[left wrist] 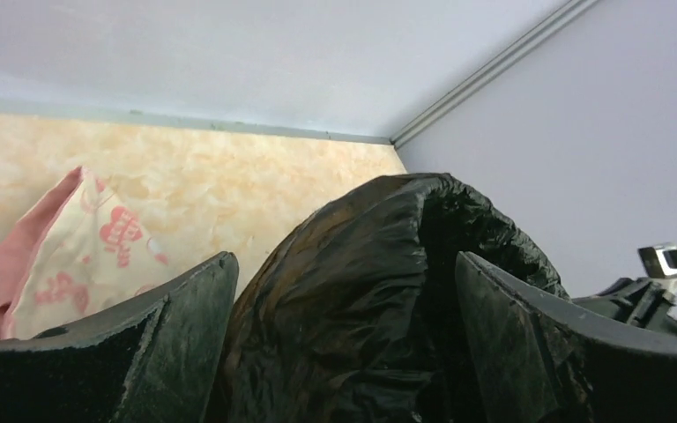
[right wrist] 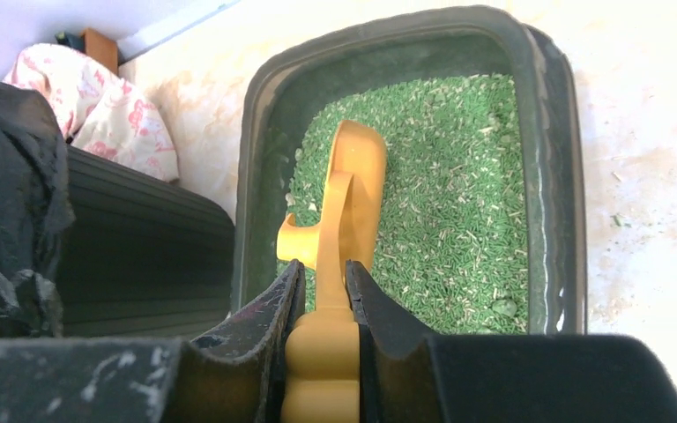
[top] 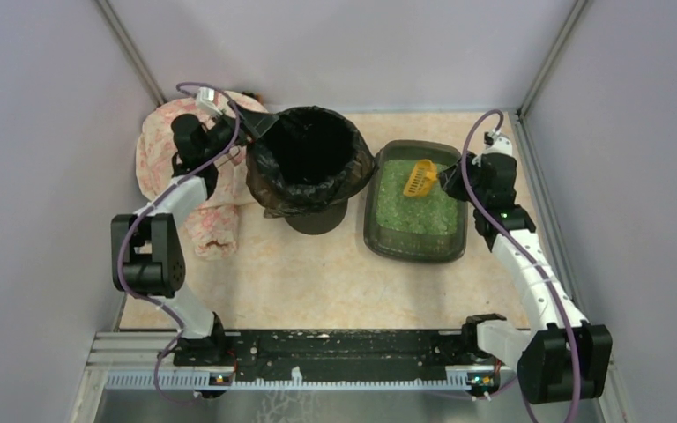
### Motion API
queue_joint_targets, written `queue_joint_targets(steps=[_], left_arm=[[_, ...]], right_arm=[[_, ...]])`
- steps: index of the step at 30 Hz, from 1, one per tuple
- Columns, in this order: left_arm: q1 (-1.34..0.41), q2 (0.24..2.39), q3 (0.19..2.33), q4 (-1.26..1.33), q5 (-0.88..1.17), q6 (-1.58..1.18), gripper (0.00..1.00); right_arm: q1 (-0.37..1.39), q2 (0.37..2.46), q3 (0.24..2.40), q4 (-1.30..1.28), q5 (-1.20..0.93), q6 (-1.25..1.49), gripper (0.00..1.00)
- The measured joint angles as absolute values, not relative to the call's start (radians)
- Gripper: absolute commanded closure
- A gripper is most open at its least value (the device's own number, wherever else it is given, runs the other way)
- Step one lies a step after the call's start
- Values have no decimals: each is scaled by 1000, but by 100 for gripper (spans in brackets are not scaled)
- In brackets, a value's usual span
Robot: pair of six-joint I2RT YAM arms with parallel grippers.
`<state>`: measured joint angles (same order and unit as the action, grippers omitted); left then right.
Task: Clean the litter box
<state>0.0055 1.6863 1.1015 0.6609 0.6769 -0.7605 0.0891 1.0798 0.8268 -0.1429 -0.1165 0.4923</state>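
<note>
The litter box (top: pixel 372 231) is a dark grey-green tray with green granules, right of the bin; it fills the right wrist view (right wrist: pixel 256 176). My right gripper (top: pixel 445 179) is shut on the handle of the yellow slotted scoop (top: pixel 420 178), holding it over the granules at the tray's far end. In the right wrist view the gripper (right wrist: pixel 324 275) clamps the scoop (right wrist: pixel 345 207), whose head points into the tray. My left gripper (top: pixel 253 126) is open at the far left rim of the black-bagged bin (top: pixel 308 159); its jaws (left wrist: pixel 344 291) straddle the bag's rim (left wrist: pixel 361 291).
A pink-patterned cloth (top: pixel 167 167) lies left of the bin, also in the left wrist view (left wrist: pixel 70 256). Enclosure walls stand close on the left, back and right. A few spilled granules (right wrist: pixel 621 216) lie on the table beside the tray.
</note>
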Motion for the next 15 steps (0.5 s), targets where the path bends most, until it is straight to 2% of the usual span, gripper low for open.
queue_joint_targets(steps=[8, 15], left_arm=[[-174, 1681, 1331, 444, 498, -576, 1], [-172, 1674, 1376, 340, 398, -503, 1]], right_arm=[[89, 1036, 942, -266, -10, 511, 100], [89, 1034, 983, -390, 18, 472, 100]])
